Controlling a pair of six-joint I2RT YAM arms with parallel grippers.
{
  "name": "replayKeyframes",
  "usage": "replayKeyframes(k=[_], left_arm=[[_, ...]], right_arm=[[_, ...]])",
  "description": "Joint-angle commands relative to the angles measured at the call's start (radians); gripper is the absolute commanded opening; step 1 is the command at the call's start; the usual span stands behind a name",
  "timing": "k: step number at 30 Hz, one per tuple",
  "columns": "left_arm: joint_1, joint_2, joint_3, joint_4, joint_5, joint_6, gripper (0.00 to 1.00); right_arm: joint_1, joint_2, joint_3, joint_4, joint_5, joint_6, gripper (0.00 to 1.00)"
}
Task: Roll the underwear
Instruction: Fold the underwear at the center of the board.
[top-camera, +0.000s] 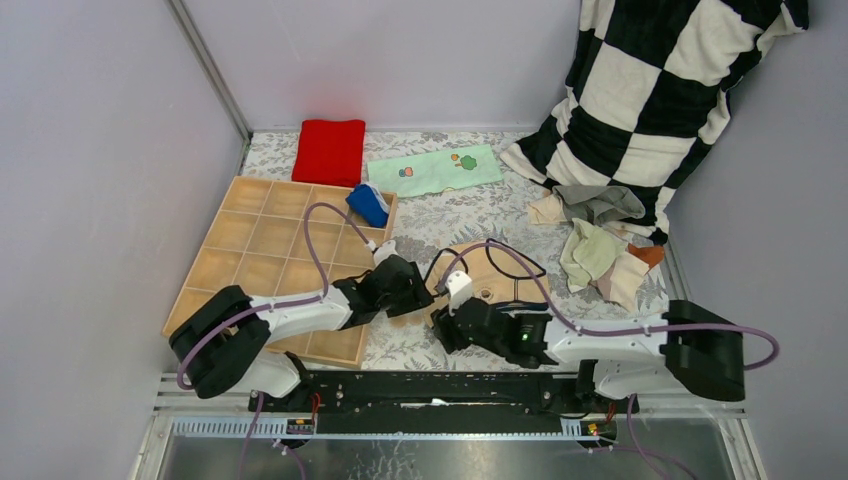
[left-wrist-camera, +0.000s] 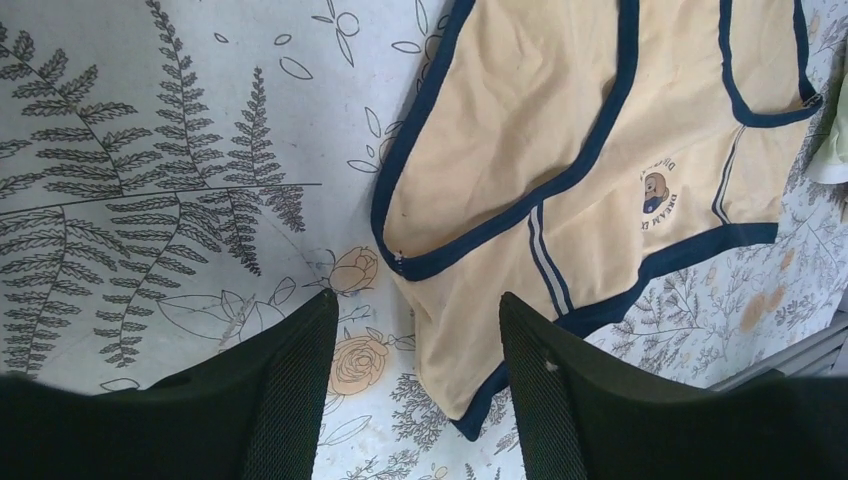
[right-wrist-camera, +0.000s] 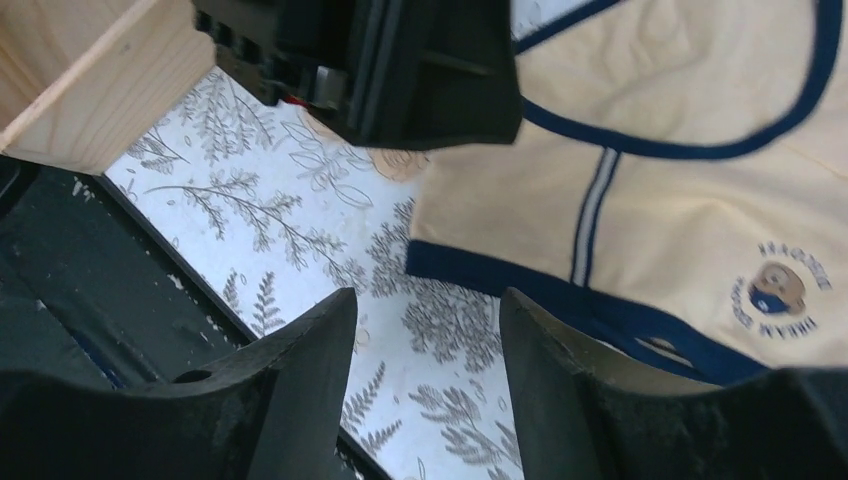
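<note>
Left pincer (left-wrist-camera: 415, 300) gaping, jaws either side of a corner of the navy-trimmed tan briefs (left-wrist-camera: 560, 130). Right pincer (right-wrist-camera: 425, 295) open too, just off their hem. Briefs lie flat on the counter (left-wrist-camera: 150, 150), mid near edge.

Soft, even light, shadows faint. Both wrist views are dimmer and bluish, the near black fingers (left-wrist-camera: 290, 400) out of focus.

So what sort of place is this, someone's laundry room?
More likely a robot test booth: plain grey panel walls enclose a leaf-print tabletop, two jointed robot arms are bolted at its near edge, and a pile of small soft garments lies ready.
</note>
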Motion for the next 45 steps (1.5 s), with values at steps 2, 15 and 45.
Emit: replayKeyframes(k=[2, 15, 45], left_arm=[[0.002, 0.012, -0.016, 0.024, 0.010, -0.038, 0.65], [0.003, 0.037, -0.034, 0.065, 0.040, -0.059, 0.60], [0.002, 0.030, -0.049, 0.064, 0.040, -0.056, 0.32]], right_arm=[[0.033, 0.100, -0.007, 0.340, 0.084, -0.114, 0.63], [0.098, 0.219, -0.058, 0.477, 0.140, -0.291, 0.58], [0.112, 0.365, -0.057, 0.476, 0.312, -0.272, 0.17]])
